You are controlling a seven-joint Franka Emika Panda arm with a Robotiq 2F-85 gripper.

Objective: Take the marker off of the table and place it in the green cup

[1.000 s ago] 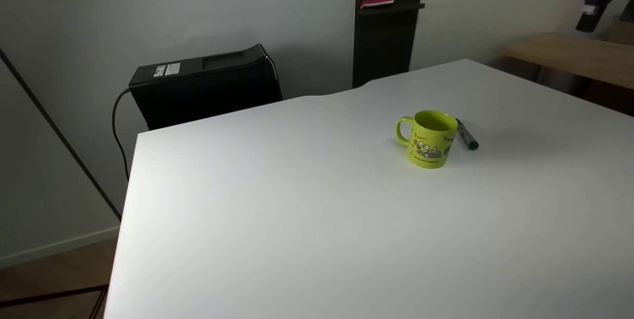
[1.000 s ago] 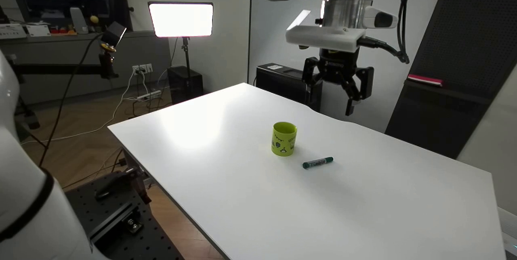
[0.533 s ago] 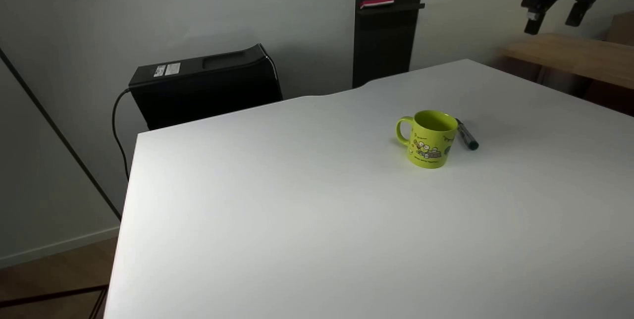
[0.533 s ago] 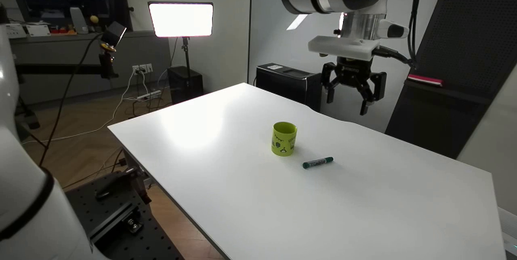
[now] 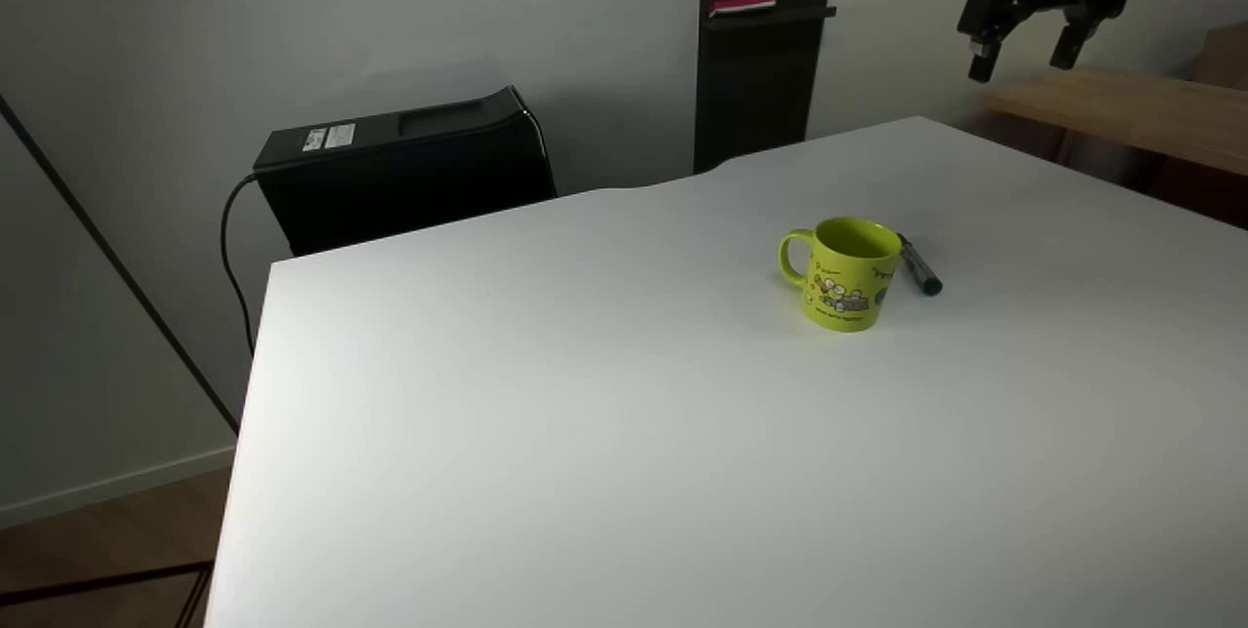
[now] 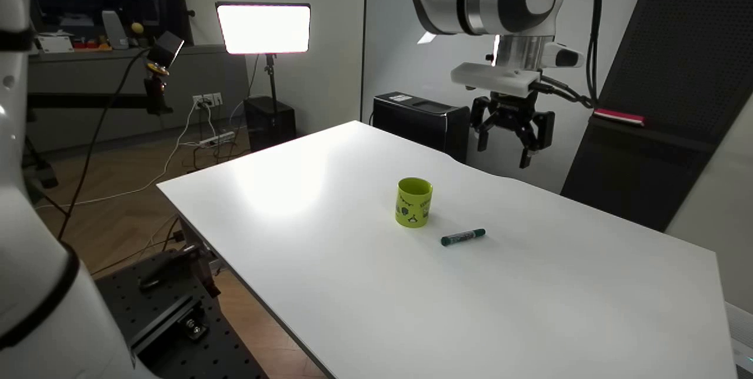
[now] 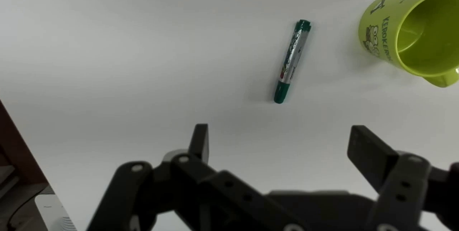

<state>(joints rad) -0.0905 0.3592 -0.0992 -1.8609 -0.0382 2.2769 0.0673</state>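
Note:
The marker, green-capped with a silver barrel, lies flat on the white table (image 5: 546, 413) in both exterior views (image 5: 919, 267) (image 6: 463, 237). It lies beside the green cup (image 5: 840, 282), apart from it in an exterior view (image 6: 413, 205). The cup stands upright, with its handle on the side away from the marker. In the wrist view the marker (image 7: 292, 60) is above my fingertips and the cup (image 7: 380, 30) is at the upper right, cut by the edge. My gripper (image 6: 504, 154) is open and empty, high above the table; it also shows in the wrist view (image 7: 279, 134).
A black box-like unit (image 5: 409, 170) stands beyond the table's edge. A dark panel with a shelf holding a red-and-white item (image 6: 619, 117) stands behind. A lit lamp panel (image 6: 263, 28) is at the back. A wooden surface (image 5: 1131, 116) lies beyond the table.
My gripper has moved left and slightly down in an exterior view, coming fully into sight. In an exterior view it went right, then slightly back left. It stays open. Marker and cup are unmoved.

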